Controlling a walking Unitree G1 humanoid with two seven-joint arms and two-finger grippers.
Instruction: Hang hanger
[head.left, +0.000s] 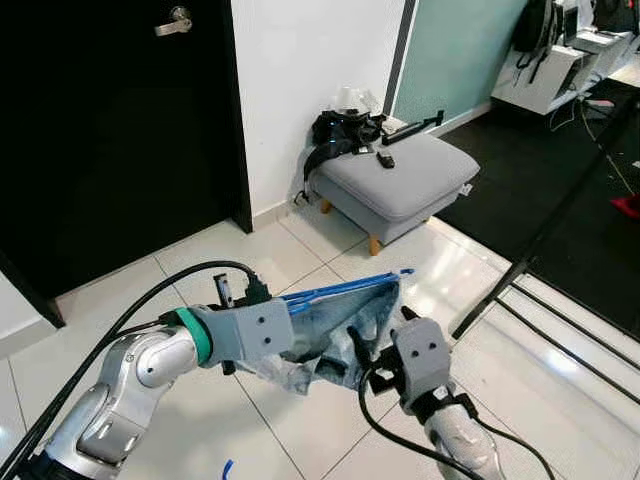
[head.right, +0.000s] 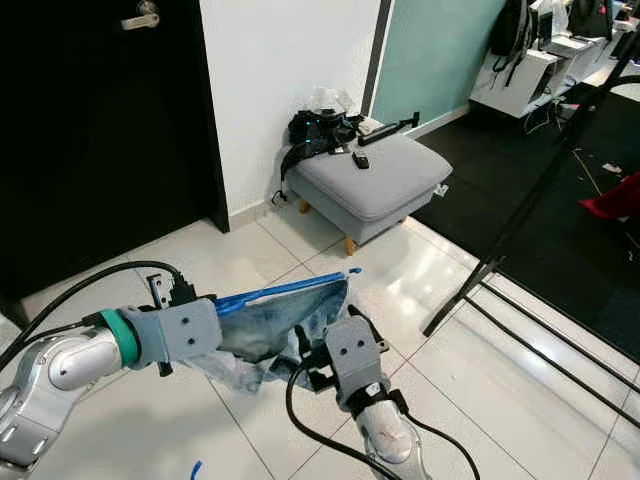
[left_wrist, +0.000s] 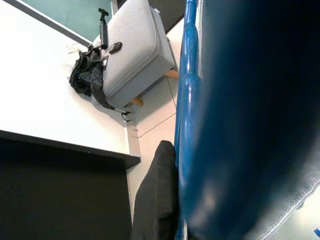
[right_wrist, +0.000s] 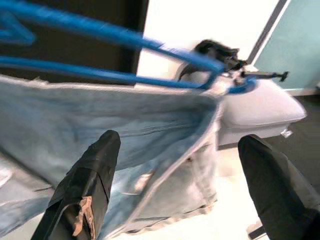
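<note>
The left hand (head.left: 285, 335) grips the blue hanger (head.left: 345, 288) with jeans (head.left: 335, 325), the right hand (right_wrist: 185, 185) open beside it, the rack (head.left: 560, 215) not yet reached.

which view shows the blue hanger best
The right wrist view: the blue hanger spans it, both bars clear, denim draped below. The eye views show it small and slanted between the grippers; the left wrist view shows one blurred bar up close.

hanger (head.left: 345, 289): bright blue
jeans (head.left: 335, 335): faded light-blue denim
ottoman (head.left: 400, 180): grey, tan wooden legs
door (head.left: 110, 130): black
floor (head.left: 230, 250): glossy white tiles
wall (head.left: 310, 70): white
</note>
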